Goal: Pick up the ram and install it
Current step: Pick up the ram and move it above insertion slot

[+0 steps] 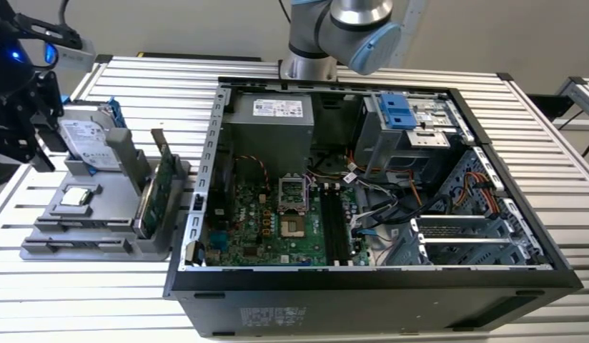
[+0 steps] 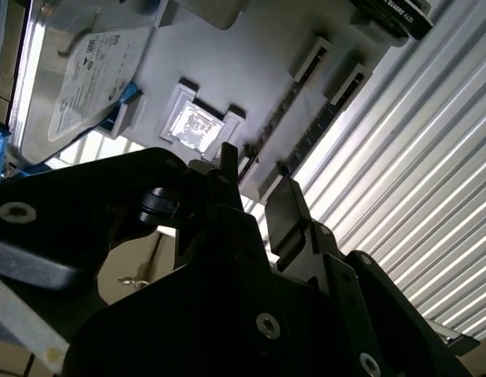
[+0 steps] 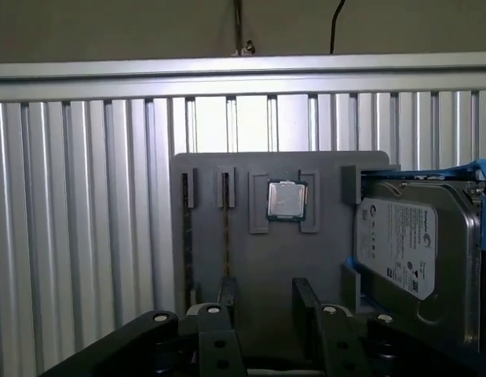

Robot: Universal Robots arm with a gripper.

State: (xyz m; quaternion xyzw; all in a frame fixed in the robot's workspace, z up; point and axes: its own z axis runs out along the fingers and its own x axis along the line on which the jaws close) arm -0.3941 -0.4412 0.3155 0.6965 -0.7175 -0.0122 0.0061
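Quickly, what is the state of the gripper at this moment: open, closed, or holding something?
Gripper: open and holding nothing. Its fingers stand apart, and the grey tray shows through the gap.

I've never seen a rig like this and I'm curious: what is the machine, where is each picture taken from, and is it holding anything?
This is one robot arm with a two-fingered black gripper. The exterior view is from a camera off the arm; both wrist views come from cameras riding near the gripper. On the slatted metal table stand an open black computer case and, on the exterior view's left, a grey holder tray. The tray carries a silver hard drive with blue rails, a small square silver chip and an upright green circuit card. The thin dark strip on edge in a narrow slot may be the ram. The gripper hangs over the tray, fingers open, holding nothing.
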